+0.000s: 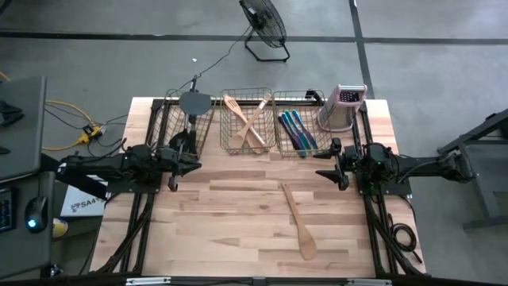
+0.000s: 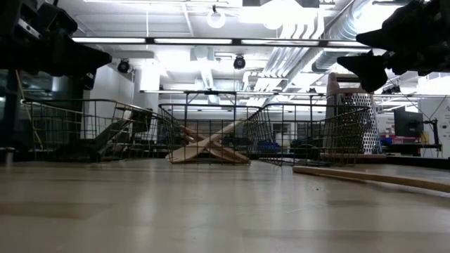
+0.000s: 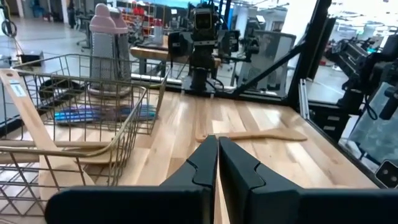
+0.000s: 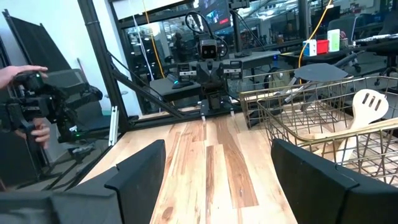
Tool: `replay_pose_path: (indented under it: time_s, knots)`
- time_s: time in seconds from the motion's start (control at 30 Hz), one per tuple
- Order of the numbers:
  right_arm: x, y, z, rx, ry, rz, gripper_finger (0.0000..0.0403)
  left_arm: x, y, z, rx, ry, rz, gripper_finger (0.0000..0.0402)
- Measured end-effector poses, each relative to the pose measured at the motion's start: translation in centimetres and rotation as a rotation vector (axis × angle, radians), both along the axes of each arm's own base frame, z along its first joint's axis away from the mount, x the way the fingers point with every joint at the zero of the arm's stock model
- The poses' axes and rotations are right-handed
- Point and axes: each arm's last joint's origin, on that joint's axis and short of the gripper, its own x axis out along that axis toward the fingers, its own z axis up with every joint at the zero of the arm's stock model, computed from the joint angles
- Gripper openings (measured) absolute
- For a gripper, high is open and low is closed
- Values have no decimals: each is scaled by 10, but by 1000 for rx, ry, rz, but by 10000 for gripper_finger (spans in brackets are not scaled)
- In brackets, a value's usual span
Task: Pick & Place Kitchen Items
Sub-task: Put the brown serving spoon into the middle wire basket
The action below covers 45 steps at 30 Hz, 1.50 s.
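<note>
A pale wooden spatula lies flat on the table toward the near right, also seen in the left wrist view. At the far edge stand three wire baskets. The left one holds a dark grey spatula. The middle one holds crossed wooden spoons. The right one holds slim blue and teal pieces. My left gripper is shut and empty at the table's left, pointing level. My right gripper stands open and empty at the right, facing it.
A metal box grater with a pinkish top stands upright at the far right, beside the right basket. Bare wood lies between the two arms and toward the near edge. In the right wrist view, a person's hand holds a dark device beyond the table.
</note>
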Motion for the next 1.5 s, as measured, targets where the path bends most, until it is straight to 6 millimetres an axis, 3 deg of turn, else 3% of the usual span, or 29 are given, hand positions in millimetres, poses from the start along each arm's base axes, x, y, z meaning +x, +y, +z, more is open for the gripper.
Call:
replay_pose_path:
  time_s: [1.5]
  knots:
    - [0,0,0,54,2,6,286,0,0,0,-4,-1,2,15]
